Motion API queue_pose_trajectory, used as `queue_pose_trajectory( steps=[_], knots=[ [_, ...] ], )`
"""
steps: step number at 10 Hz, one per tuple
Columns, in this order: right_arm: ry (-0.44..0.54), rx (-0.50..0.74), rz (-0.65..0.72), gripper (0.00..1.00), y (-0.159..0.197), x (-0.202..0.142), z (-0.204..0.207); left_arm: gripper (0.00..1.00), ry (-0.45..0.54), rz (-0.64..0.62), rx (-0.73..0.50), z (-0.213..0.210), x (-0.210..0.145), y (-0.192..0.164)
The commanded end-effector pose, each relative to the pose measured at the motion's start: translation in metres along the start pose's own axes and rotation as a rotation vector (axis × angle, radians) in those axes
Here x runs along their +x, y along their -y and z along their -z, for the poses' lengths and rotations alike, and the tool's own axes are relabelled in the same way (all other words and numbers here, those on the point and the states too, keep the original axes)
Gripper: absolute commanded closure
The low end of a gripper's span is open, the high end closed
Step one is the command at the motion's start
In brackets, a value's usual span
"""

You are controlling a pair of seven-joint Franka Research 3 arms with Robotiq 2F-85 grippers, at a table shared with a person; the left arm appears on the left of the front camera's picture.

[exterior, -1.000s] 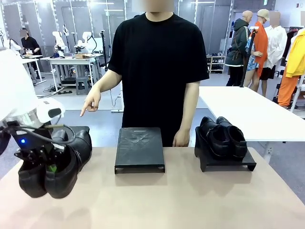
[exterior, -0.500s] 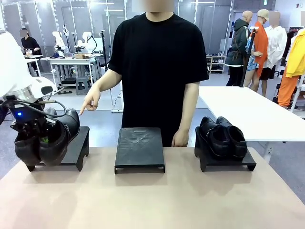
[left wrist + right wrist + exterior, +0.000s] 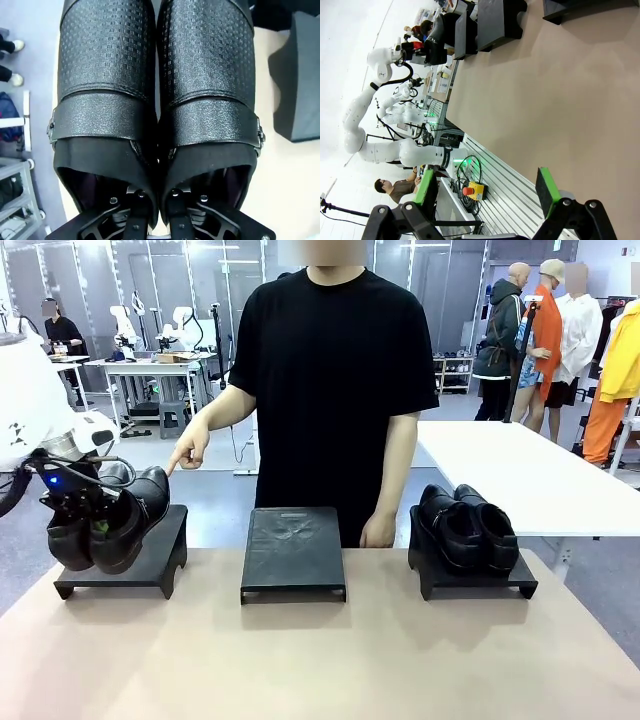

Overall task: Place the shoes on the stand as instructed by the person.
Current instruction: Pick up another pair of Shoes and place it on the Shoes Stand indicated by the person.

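On the beige table (image 3: 330, 660) three black stands sit in a row along the far edge, in front of the person (image 3: 335, 390). The left gripper (image 3: 85, 530) is clamped on a pair of shoes (image 3: 110, 525), held side by side by their inner walls near the heel openings; in the left wrist view its black fingers (image 3: 172, 220) reach into those openings, with the two shoes pressed together and their toes pointing away. In the front view the pair is tilted, heels toward the robot, over the near part of the left stand (image 3: 130, 560); whether the soles touch the stand cannot be told. The person's hand (image 3: 190, 450) points a finger down toward that left stand, while the other hand (image 3: 380, 530) hangs behind the table edge beside the middle stand (image 3: 293, 552), whose top is bare. A second pair (image 3: 468, 525) rests on the right stand (image 3: 478, 580), heels toward the robot. The right gripper (image 3: 485, 192) hangs with its green-padded fingers (image 3: 546, 184) spread wide apart, holding nothing, above the near side of the table, well apart from the stands.
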State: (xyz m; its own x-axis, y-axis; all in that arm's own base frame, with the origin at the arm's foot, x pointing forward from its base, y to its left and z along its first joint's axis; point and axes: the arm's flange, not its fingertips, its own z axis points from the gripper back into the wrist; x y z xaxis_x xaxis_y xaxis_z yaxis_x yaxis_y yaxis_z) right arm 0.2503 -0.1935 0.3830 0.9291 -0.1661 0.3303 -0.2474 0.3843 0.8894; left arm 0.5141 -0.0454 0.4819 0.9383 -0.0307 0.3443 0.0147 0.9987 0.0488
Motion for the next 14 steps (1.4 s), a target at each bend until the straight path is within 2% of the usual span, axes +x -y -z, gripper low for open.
queue_pose_trajectory(
  steps=[1, 4, 10, 11, 12, 13, 14],
  knots=[
    [-0.005, 0.005, -0.016, 0.0, 0.0, -0.002, -0.002, 0.92, 0.048, 0.028, -0.007, 0.01, 0.026, -0.01],
    [-0.005, 0.005, -0.016, 0.0, 0.0, -0.002, -0.002, 0.92, -0.006, 0.028, -0.039, 0.041, 0.046, -0.022],
    [-0.005, 0.005, -0.016, 0.0, 0.0, -0.002, -0.002, 0.92, 0.002, 0.027, -0.052, 0.082, 0.061, -0.025],
    [-0.005, 0.005, -0.016, 0.0, 0.0, -0.002, -0.002, 0.55, 0.005, 0.018, -0.049, 0.083, 0.061, -0.026],
    [-0.005, 0.005, -0.016, 0.0, 0.0, -0.002, -0.002, 0.56, 0.011, 0.006, -0.053, 0.083, 0.061, -0.027],
    [-0.005, 0.005, -0.016, 0.0, 0.0, -0.002, -0.002, 0.21, 0.016, 0.003, -0.054, 0.084, 0.062, -0.027],
    [-0.005, 0.005, -0.016, 0.0, 0.0, -0.002, -0.002, 0.54, 0.018, -0.001, -0.058, 0.083, 0.061, -0.027]
  ],
)
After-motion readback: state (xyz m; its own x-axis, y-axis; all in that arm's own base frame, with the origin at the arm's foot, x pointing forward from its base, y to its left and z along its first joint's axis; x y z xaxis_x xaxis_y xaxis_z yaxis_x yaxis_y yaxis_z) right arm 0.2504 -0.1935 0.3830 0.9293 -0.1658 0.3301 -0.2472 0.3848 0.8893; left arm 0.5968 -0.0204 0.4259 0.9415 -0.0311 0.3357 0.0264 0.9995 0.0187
